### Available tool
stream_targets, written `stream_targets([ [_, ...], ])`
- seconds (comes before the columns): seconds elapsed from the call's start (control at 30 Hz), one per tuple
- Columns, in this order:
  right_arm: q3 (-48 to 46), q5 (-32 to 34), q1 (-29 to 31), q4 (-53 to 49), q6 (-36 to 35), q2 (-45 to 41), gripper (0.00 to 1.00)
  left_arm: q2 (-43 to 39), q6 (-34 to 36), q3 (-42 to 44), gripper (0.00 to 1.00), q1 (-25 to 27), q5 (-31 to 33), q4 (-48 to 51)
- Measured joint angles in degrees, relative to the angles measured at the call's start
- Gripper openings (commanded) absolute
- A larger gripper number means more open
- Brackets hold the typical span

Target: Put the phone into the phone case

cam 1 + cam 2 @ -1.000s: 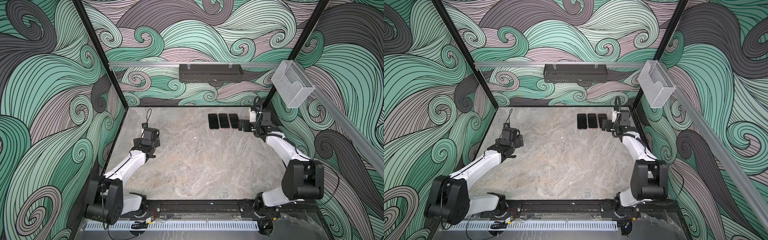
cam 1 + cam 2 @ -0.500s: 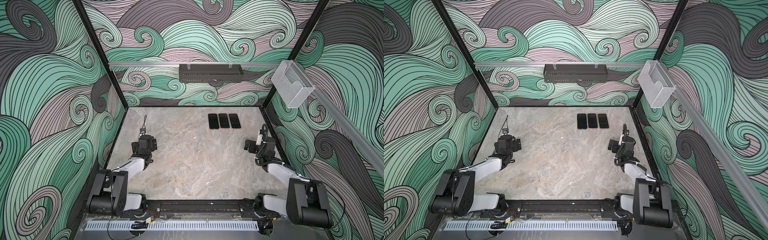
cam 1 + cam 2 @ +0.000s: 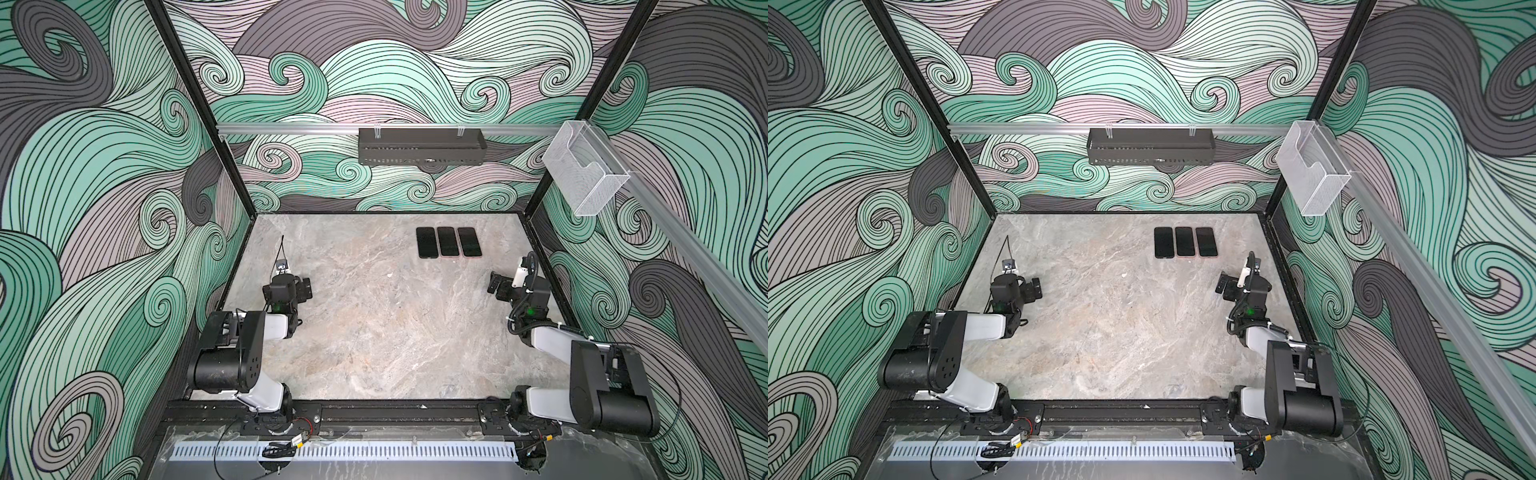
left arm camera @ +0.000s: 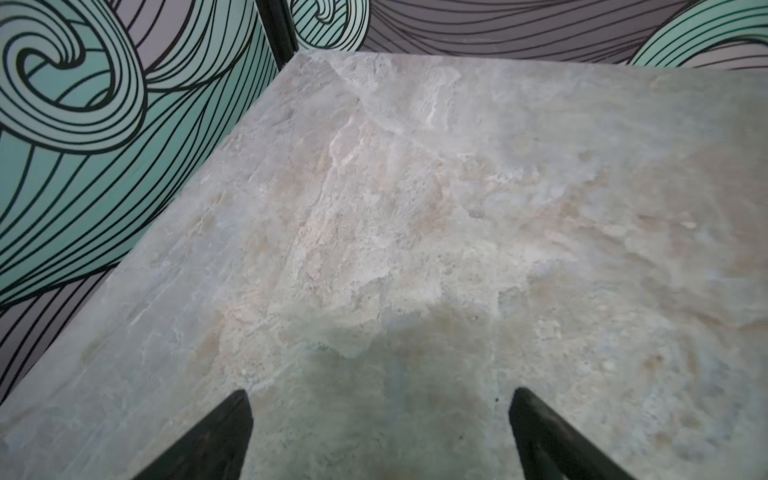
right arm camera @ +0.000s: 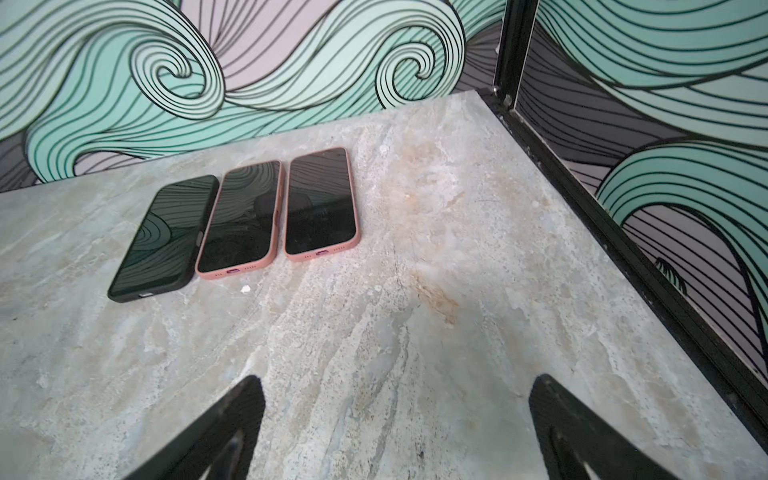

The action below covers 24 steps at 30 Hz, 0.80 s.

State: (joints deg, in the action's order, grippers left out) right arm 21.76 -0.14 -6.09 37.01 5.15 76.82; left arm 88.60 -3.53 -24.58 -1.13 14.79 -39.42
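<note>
Three phones lie screen up in a tight row at the far right of the marble tabletop (image 3: 374, 340), each seated in a case. The black-cased phone (image 3: 427, 248) is leftmost. Just beside it comes the middle pink-cased phone (image 3: 448, 247), then the right pink-cased phone (image 3: 469, 247). Both top views show the row. The right wrist view shows pink rims around two dark screens and a black rim around the third, with the charging-port ends pointing to the near side.

The left gripper (image 3: 306, 288) hangs low over the left side of the table, well apart from the phones. Its jaws are spread wide and hold nothing; the left wrist view shows only marble between the two black fingertips (image 4: 232, 419). The right gripper (image 3: 495, 284) sits near the right wall, on the near side of the row and apart from it, its jaws likewise fully parted and empty. Both arms are folded close to their bases at the near edge. A black tray (image 3: 420, 145) hangs on the far rail and a white mesh holder (image 3: 584, 174) on the right rail.
</note>
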Motion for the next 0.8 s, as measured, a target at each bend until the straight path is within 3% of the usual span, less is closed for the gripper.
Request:
stream_targets([
  [0.37, -0.6, -6.3, 0.2, 8.3, -1.0, 6.9, 1.00, -0.3, -0.3, -0.7, 0.99, -0.7, -2.0, 0.2],
  [0.53, -0.5, -6.1, 2.6, 13.3, -3.1, 10.5, 1.00, -0.3, -0.5, -0.7, 0.99, -0.7, -2.1, 0.3],
  [0.8, -0.1, -4.7, 4.0, 12.5, -4.4, 12.0, 1.00, -0.3, -0.5, -0.8, 0.98, -0.7, -2.2, 0.4],
])
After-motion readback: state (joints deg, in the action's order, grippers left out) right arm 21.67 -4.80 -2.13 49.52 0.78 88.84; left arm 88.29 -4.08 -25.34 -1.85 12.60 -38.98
